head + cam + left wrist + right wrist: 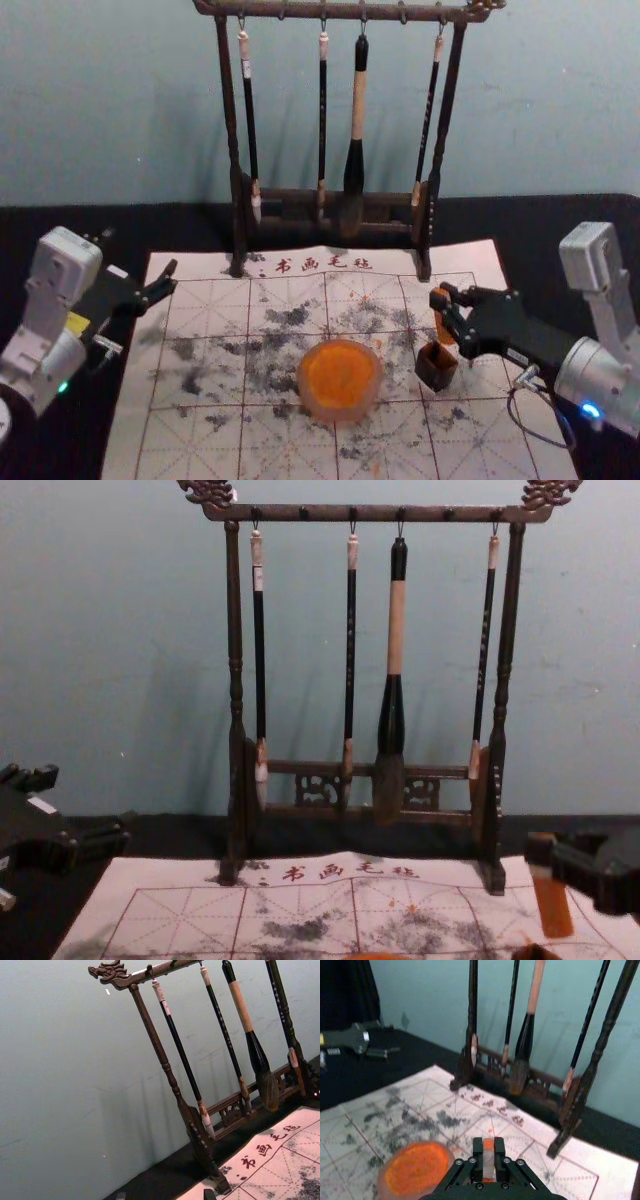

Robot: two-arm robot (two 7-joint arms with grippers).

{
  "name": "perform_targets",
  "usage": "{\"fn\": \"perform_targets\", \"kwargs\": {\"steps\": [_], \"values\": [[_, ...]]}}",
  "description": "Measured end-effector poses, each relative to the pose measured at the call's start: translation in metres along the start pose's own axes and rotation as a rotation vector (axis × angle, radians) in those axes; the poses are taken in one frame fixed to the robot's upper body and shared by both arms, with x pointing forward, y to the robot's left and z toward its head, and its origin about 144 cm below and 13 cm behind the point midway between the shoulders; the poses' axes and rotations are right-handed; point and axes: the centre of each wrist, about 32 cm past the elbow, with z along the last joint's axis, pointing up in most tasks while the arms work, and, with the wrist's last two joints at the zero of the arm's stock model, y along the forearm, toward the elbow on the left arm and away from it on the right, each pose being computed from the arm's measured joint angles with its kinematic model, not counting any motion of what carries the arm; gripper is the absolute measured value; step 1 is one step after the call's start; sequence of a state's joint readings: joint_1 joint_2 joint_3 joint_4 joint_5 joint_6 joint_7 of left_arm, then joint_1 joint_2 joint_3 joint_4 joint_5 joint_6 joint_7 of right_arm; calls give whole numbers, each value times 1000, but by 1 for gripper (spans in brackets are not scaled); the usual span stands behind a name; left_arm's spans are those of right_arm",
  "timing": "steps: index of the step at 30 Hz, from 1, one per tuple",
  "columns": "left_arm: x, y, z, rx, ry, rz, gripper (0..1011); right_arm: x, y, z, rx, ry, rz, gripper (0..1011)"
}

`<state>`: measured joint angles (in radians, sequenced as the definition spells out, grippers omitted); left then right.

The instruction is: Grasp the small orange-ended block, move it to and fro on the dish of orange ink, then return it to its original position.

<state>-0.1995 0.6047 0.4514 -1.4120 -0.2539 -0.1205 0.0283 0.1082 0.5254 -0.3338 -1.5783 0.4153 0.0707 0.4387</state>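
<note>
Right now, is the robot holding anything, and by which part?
Yes: the right gripper holds the small, orange-ended block by its upper part, with the orange lower end sticking out below the jaws.

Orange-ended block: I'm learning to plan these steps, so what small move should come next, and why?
Probably the right end effector should carry the block leftward over the ink dish. Its fingers grip the block, which is outside the small dark box and to the right of the dish. I can't tell whether it has been inked.
</note>
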Motion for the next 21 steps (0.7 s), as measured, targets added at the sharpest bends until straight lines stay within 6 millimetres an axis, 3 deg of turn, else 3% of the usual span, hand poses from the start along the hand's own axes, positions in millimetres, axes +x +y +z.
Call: {"fn": "perform_targets", "kwargs": {"steps": [21], "values": [[0,0,0,0,0,0,1002,2,16,14,78,66,97,80]]}}
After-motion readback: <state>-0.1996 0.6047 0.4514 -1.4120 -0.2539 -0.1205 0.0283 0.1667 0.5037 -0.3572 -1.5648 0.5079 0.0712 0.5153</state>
